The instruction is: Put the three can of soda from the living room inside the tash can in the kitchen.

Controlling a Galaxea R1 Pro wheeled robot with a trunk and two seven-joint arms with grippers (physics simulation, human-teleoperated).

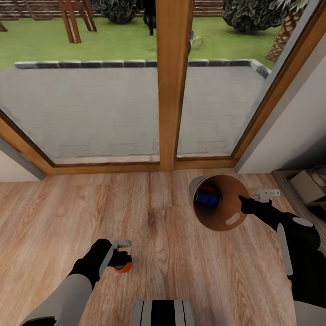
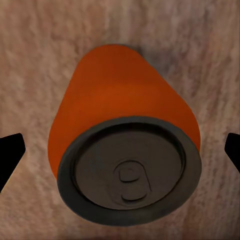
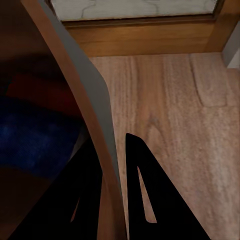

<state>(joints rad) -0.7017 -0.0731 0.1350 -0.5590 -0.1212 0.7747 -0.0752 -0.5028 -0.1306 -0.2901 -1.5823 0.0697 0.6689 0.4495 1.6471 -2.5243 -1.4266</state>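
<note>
The head view looks steeply down from above the plank floor (image 1: 149,235), facing the wood-framed glass doors (image 1: 172,86) and the paving outside, with both arms reaching in from its near edge.

The left wrist view looks straight down along the left gripper (image 2: 120,150), very close to the orange can (image 2: 125,145) between its fingertips; the head view shares that can (image 1: 122,267), small beneath the left gripper (image 1: 118,256).

The right wrist view looks along the right gripper (image 3: 112,190), close against the bin's rim (image 3: 85,85) between its fingers, facing the door sill beyond. The head view shares this bin (image 1: 220,203) and the right gripper (image 1: 253,201) at its rim.
</note>
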